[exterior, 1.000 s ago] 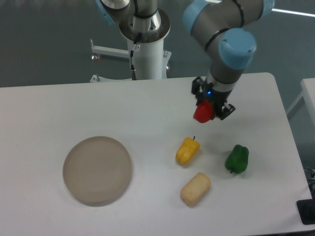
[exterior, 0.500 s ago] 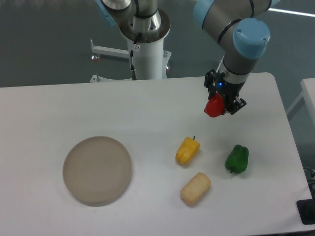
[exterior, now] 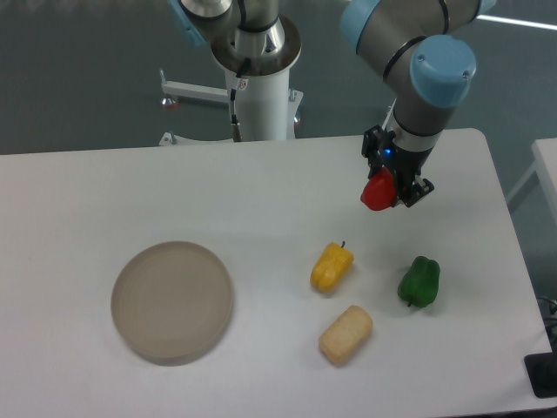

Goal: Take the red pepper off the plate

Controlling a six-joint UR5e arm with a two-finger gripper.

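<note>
The red pepper point(exterior: 377, 193) is held in my gripper point(exterior: 389, 190), which is shut on it above the right part of the white table, well above the surface. The beige-tan round plate point(exterior: 172, 301) lies at the front left, with nothing on it. The gripper is far to the right of the plate, up and right of the yellow pepper point(exterior: 332, 266). The pepper's stem is hidden by the fingers.
A green pepper point(exterior: 419, 281) lies right of the yellow one, below the gripper. A pale yellow bread-like block point(exterior: 345, 334) lies near the front. The robot's white base column point(exterior: 258, 87) stands at the table's far edge. The table's right edge point(exterior: 513, 235) is close.
Over the last second the gripper carried the red pepper up and to the right. In the last half second it has barely moved.
</note>
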